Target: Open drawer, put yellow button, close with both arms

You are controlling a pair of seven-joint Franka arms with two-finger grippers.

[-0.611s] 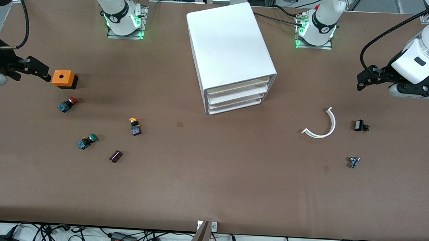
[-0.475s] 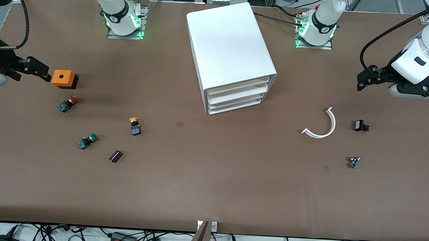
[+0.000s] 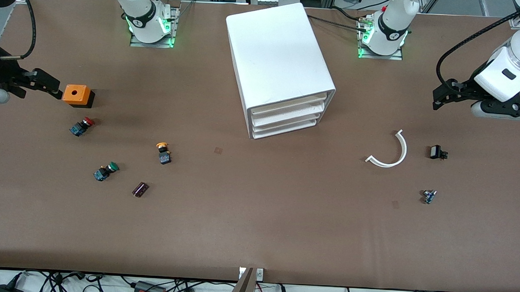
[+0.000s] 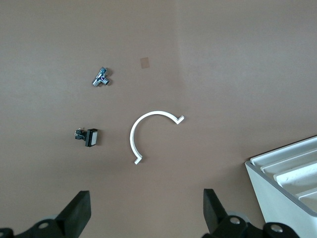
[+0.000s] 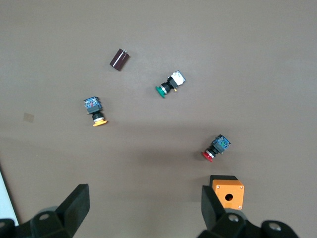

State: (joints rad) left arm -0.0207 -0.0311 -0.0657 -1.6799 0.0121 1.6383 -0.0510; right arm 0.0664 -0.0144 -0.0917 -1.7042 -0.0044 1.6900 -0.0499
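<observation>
You were looking down on a brown table (image 3: pixel 257 223) with a white cabinet (image 3: pixel 280 64) of stacked drawers near the middle, its front facing the front camera and turned slightly toward the left arm's end. The drawer (image 3: pixel 287 104), the uppermost tray, sat pushed in, flush with the trays beneath it. The yellow button (image 3: pixel 163 152) lay on the table at about eight o'clock from the cabinet, toward the right arm's end, nearer the front camera than the cabinet and well apart from it, touched by nothing. Near it lay a green-capped button (image 3: pixel 105 171) at about eight o'clock from the yellow one, a red-capped button (image 3: pixel 81 126) at about ten o'clock, a small dark cylinder (image 3: pixel 140 189) at about seven o'clock, and an orange box (image 3: pixel 77 95) just beside the red-capped button. The right gripper (image 5: pixel 143 210) hung over the table edge beside the orange box, its fingers spread wide and holding nothing. The left gripper (image 4: pixel 146 213) hovered over the table at the left arm's end, its fingers also spread wide and empty. At about four o'clock from the cabinet lay a white curved strip (image 3: pixel 390 151), with a small black part (image 3: pixel 437 152) beside it and a small metal fitting (image 3: pixel 428 196) nearer the front camera.
</observation>
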